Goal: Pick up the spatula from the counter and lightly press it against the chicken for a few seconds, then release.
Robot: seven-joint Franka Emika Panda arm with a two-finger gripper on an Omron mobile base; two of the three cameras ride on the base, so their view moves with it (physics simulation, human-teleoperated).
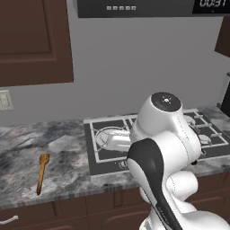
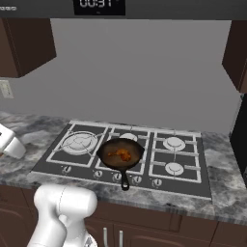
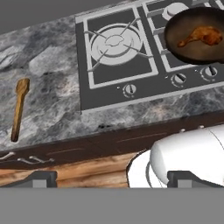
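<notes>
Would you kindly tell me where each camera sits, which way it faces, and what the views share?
Left base view: behind the white arm, to its left, looking down on the grey marble counter and light wooden spatula; arm at lower right.
Right base view: behind, to its right, facing the dark gas stove and black frying pan holding browned chicken; arm at lower left.
Hand view: on the hand, looking down past the counter edge; dark finger tips at bottom.
Shared: hand and left views show the spatula.
</notes>
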